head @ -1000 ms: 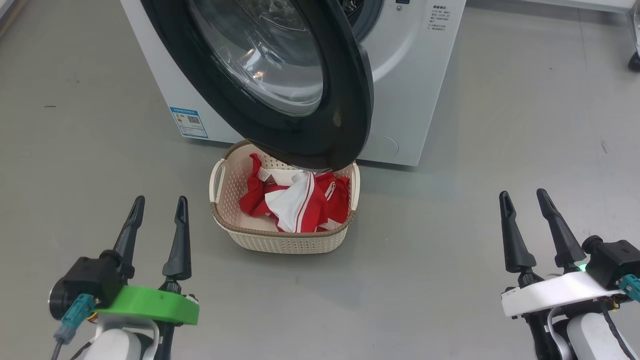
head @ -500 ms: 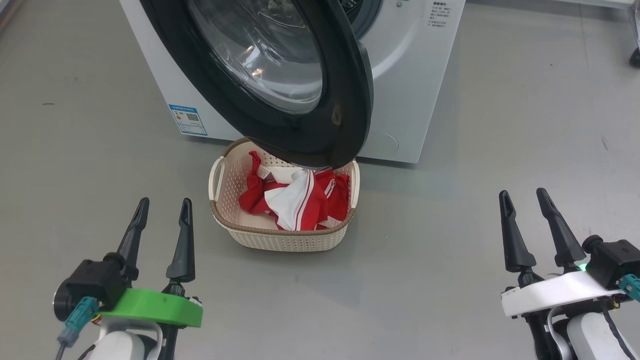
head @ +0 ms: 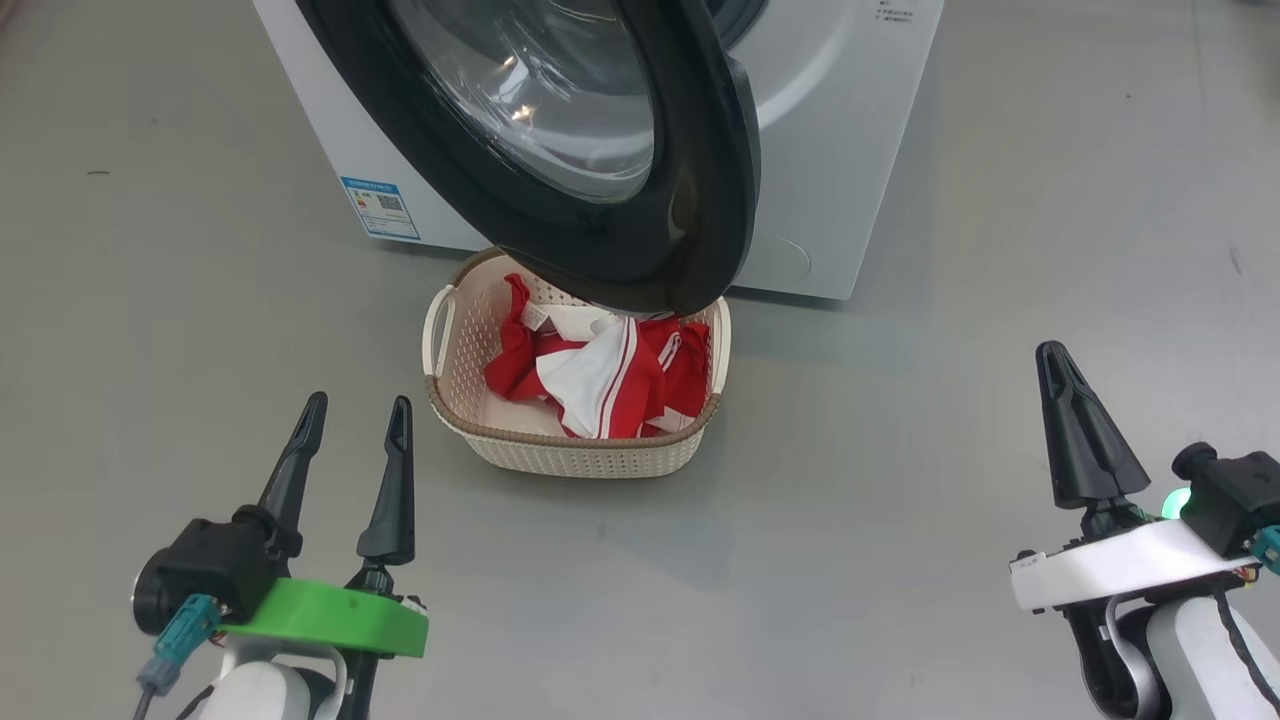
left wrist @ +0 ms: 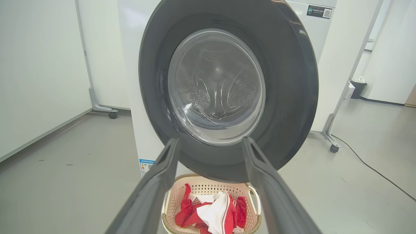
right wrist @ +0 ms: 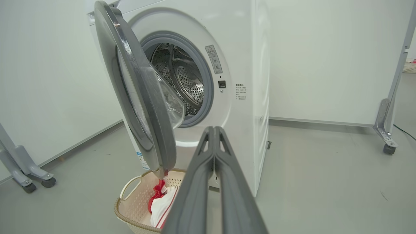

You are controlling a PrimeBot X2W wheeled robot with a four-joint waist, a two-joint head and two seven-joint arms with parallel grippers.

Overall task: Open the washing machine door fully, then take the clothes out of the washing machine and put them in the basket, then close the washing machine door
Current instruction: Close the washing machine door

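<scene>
The washing machine (head: 840,150) stands ahead with its door (head: 700,180) swung open, black rim and clear glass bowl hanging over the basket (head: 560,455). Red and white clothes (head: 600,375) lie inside the cream basket on the floor. My left gripper (head: 355,410) is open and empty at the lower left, short of the basket. At the lower right my right gripper (head: 1050,350) is shut on nothing, well right of the basket. The right wrist view shows the door (right wrist: 139,97) edge-on, the steel drum (right wrist: 182,78), the basket (right wrist: 136,208) and my right gripper (right wrist: 214,128) shut.
Grey floor surrounds the machine. White partition panels on wheeled feet (right wrist: 386,143) stand to its sides, with another wheeled foot (right wrist: 29,175) at the left. A cable (left wrist: 367,165) runs over the floor and a small dark bin (left wrist: 357,87) stands beyond.
My right gripper has shut; its two fingers stood apart before. The head camera has shifted slightly, so the whole picture moved. The left gripper stays open.
</scene>
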